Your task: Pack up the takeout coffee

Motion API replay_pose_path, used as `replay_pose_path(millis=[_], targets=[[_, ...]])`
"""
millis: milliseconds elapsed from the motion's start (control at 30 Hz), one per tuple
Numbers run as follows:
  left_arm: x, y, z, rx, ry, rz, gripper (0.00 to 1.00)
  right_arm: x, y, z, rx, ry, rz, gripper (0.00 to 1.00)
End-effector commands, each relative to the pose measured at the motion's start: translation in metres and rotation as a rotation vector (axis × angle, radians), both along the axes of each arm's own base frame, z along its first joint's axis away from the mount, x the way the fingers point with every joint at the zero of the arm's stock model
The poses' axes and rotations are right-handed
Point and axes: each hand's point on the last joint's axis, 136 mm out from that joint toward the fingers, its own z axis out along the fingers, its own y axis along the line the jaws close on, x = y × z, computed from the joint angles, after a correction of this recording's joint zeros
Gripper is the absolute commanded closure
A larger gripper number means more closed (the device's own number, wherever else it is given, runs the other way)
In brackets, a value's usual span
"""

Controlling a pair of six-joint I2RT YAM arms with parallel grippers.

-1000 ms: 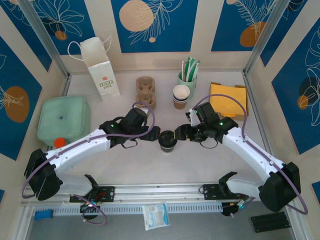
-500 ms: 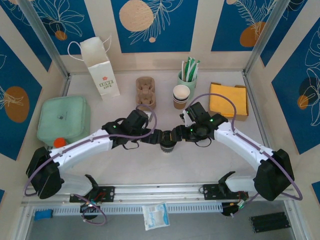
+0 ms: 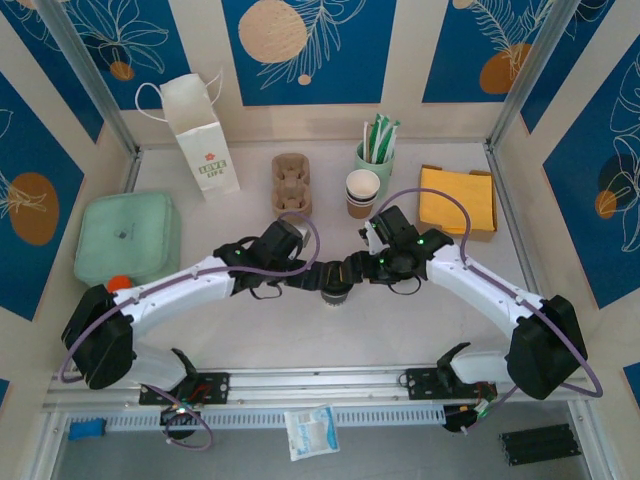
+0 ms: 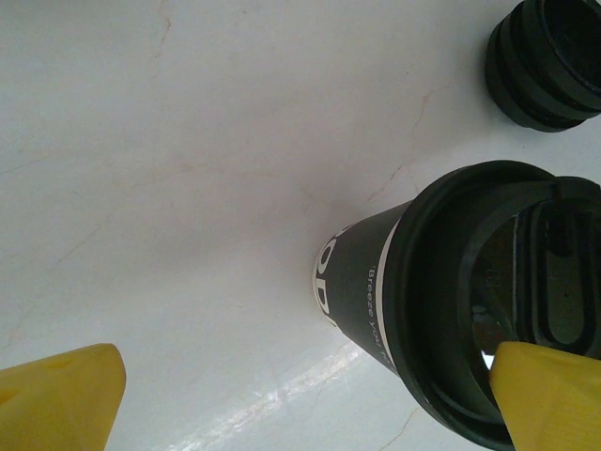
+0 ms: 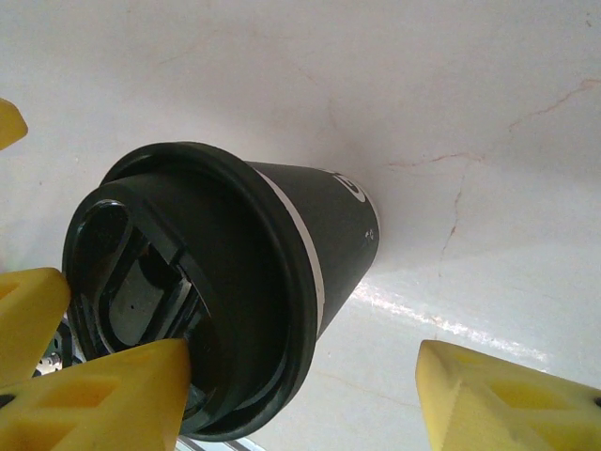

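The takeout coffee [image 3: 335, 287] is a dark-sided paper cup with a black lid, standing on the white table between the two arms. My left gripper [image 3: 316, 275] is at its left and my right gripper [image 3: 353, 271] at its right. In the left wrist view the coffee [image 4: 451, 301] sits at the right of my open left gripper [image 4: 300, 399], whose right fingertip [image 4: 554, 399] overlaps the lid's rim. In the right wrist view the coffee [image 5: 216, 291] is by the left fingertip [image 5: 103, 399] of my open right gripper [image 5: 305, 399], and the other fingertip stands well apart from it.
Along the back stand a white paper bag [image 3: 205, 140], a cardboard cup carrier [image 3: 291, 182], stacked lidless cups [image 3: 362, 192], a green holder of stirrers [image 3: 375, 152] and yellow napkins [image 3: 458, 200]. A mint box [image 3: 127, 238] lies left.
Both arms have come down a little toward the cup. The cup has barely moved. Both grippers stay open.
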Motion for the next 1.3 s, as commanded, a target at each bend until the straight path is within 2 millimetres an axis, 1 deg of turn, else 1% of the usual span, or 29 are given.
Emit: replay_pose_path(millis=[0, 300, 500, 567, 667, 767, 833, 967, 1100, 1267], targets=[[-0.002, 0.006, -0.015, 0.027, 0.023, 0.001, 0.0, -0.011, -0.009, -0.017, -0.05, 0.036, 0.002, 0.36], [-0.005, 0.009, -0.025, 0.031, 0.041, 0.014, 0.01, -0.016, -0.016, -0.027, -0.071, 0.053, -0.018, 0.36], [-0.015, 0.012, -0.046, 0.031, 0.077, 0.028, 0.0, -0.03, -0.029, -0.051, -0.108, 0.101, -0.067, 0.37], [-0.019, 0.016, -0.055, 0.038, 0.092, 0.036, 0.01, -0.033, -0.029, -0.057, -0.1, 0.114, -0.078, 0.37], [-0.022, 0.019, -0.066, 0.048, 0.112, 0.044, 0.01, -0.032, -0.027, -0.056, -0.093, 0.115, -0.078, 0.37], [-0.021, 0.017, -0.062, 0.043, 0.103, 0.04, 0.01, -0.028, -0.023, -0.047, -0.078, 0.1, -0.065, 0.37], [-0.017, 0.015, -0.054, 0.038, 0.087, 0.038, 0.01, -0.024, -0.018, -0.037, -0.059, 0.087, -0.054, 0.37], [-0.01, 0.008, -0.037, 0.019, 0.061, 0.029, 0.01, -0.017, -0.006, -0.015, -0.003, 0.062, -0.03, 0.36], [-0.006, 0.002, -0.027, 0.004, 0.048, 0.025, 0.01, -0.009, 0.003, 0.008, 0.051, 0.035, -0.015, 0.36], [-0.003, -0.004, -0.02, -0.013, 0.043, 0.02, 0.01, -0.007, 0.004, 0.027, 0.098, 0.009, -0.019, 0.36]])
